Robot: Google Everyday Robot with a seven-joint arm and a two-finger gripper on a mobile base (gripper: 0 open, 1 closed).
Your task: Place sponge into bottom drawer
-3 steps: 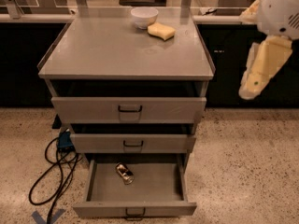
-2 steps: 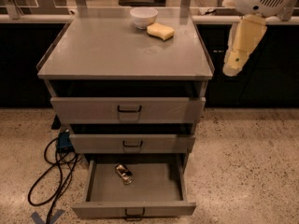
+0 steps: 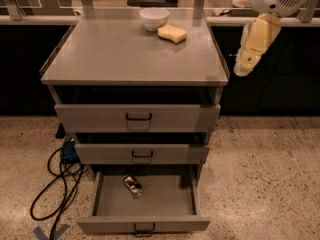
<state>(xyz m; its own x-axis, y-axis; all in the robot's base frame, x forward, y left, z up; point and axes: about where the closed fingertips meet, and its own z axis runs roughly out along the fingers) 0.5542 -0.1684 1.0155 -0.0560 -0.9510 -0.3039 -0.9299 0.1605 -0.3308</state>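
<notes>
On your left, a black cable (image 3: 50, 184) loops on the speckled floor. On the grey metal cabinet's (image 3: 100, 59) far top, the pale-yellow foam sponge (image 3: 172, 33) lies just right of a white bowl (image 3: 154, 18). Below, the grey bottom drawer (image 3: 115, 225) stands open, holding a small shiny object (image 3: 133, 185). The yellowish gripper (image 3: 245, 64) hangs off the cabinet's right edge. It is released, not clenched.
</notes>
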